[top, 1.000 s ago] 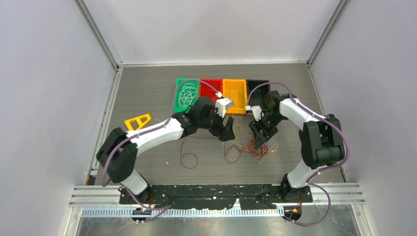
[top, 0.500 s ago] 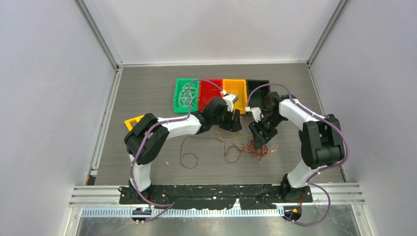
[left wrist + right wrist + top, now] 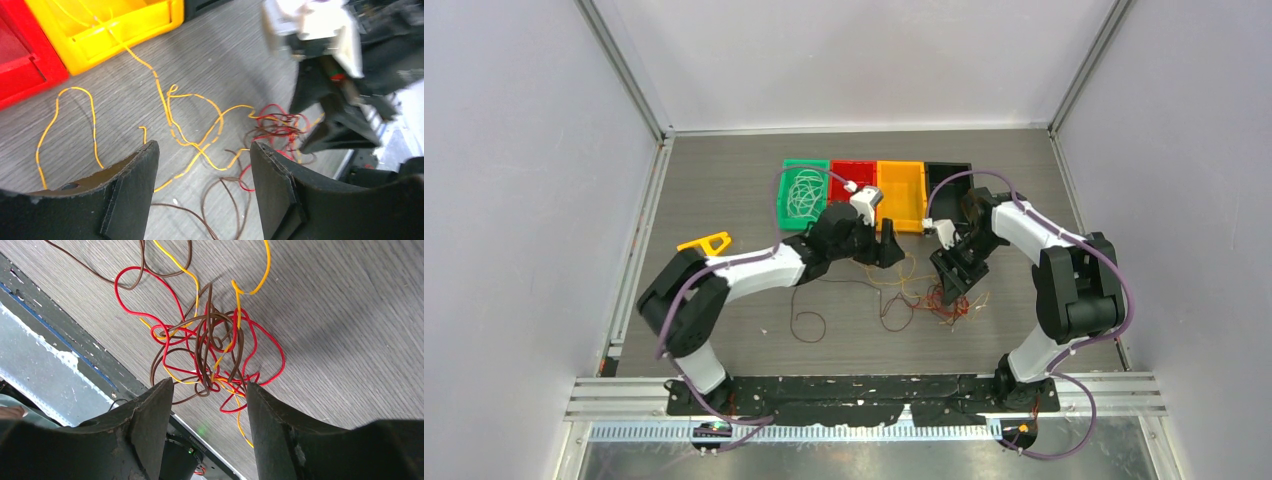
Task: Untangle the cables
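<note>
A tangle of red, brown and yellow-orange cables [image 3: 944, 300] lies on the table right of centre. In the right wrist view the tangle [image 3: 215, 350] sits just ahead of my open, empty right gripper [image 3: 207, 387], which hovers over it [image 3: 952, 278]. My left gripper [image 3: 892, 250] is open and empty above loose yellow cables [image 3: 200, 135]. One yellow strand runs into the yellow bin [image 3: 107, 30]. The red part of the tangle [image 3: 275, 125] lies beyond it, under the right gripper. A loose brown loop [image 3: 807, 325] lies to the left. Whitish cables [image 3: 804, 192] fill the green bin.
Four bins stand in a row at the back: green [image 3: 786, 195], red [image 3: 852, 175], yellow [image 3: 902, 190] and black [image 3: 949, 172]. A yellow triangular piece [image 3: 706, 243] lies at the left. A black rail [image 3: 864, 390] runs along the near edge.
My left arm has moved its gripper back from the table's middle toward the yellow bin, and its elbow has shifted. The right arm and the tangle have not moved.
</note>
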`<state>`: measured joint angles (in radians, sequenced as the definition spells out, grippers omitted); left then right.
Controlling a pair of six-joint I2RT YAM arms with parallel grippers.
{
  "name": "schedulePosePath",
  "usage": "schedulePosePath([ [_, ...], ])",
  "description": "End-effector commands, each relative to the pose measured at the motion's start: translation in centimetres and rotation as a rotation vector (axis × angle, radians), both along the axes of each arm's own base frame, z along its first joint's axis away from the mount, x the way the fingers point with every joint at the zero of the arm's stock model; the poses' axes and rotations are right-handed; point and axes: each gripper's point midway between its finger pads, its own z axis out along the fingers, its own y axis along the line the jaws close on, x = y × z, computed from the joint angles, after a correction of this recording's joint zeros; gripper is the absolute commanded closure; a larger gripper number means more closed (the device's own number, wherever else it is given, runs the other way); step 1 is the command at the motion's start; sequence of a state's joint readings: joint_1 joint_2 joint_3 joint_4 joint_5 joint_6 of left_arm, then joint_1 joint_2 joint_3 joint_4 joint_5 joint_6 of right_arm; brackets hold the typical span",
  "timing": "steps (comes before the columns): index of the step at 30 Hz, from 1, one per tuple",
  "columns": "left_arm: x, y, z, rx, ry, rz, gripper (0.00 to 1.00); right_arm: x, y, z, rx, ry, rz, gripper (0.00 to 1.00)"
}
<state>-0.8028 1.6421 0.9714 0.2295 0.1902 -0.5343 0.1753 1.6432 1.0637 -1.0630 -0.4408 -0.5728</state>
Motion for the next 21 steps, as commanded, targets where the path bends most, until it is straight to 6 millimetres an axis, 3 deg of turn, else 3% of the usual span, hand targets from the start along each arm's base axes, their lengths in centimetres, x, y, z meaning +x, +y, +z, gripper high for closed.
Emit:
schedulePosePath([
  [1, 2.0, -2.4, -1.9, -0.019, 0.017, 0.012, 0.33, 0.1, 0.3, 0.5, 0.017, -0.005, -0.003, 0.39],
  [5, 3.3, -4.6, -2.4, -0.026, 0.028, 0.015, 0.40, 0.6, 0.2, 0.3, 0.009, -0.008, -0.011, 0.39],
  [7, 3.6, -5.0, -2.2, -0.019, 0.022, 0.010, 0.53, 0.9, 0.3, 0.2, 0.008, -0.009, -0.014, 0.39],
  [8, 3.4, -5.0, -1.5, -0.019, 0.006, -0.004, 0.65, 1.0, 0.2, 0.0, 0.001, -0.004, -0.014, 0.40],
  [10, 2.2, -4.4, 1.4, -0.024, -0.071, -0.078, 0.97, 1.4, -0.1, -0.4, -0.020, -0.011, -0.012, 0.41],
  [14, -1.3, -0.4, 9.8, -0.072, -0.268, -0.169, 1.00, 1.6, -0.8, -1.4, -0.060, -0.016, -0.007, 0.45],
  [18, -3.7, 4.4, 16.5, -0.103, -0.361, -0.184, 1.00, 0.8, -1.2, -2.4, -0.082, 0.012, -0.006, 0.48],
  [21, -5.3, 7.0, 21.3, -0.124, -0.441, -0.210, 1.00, -0.1, -1.7, -3.0, -0.098, 0.028, 0.006, 0.48],
])
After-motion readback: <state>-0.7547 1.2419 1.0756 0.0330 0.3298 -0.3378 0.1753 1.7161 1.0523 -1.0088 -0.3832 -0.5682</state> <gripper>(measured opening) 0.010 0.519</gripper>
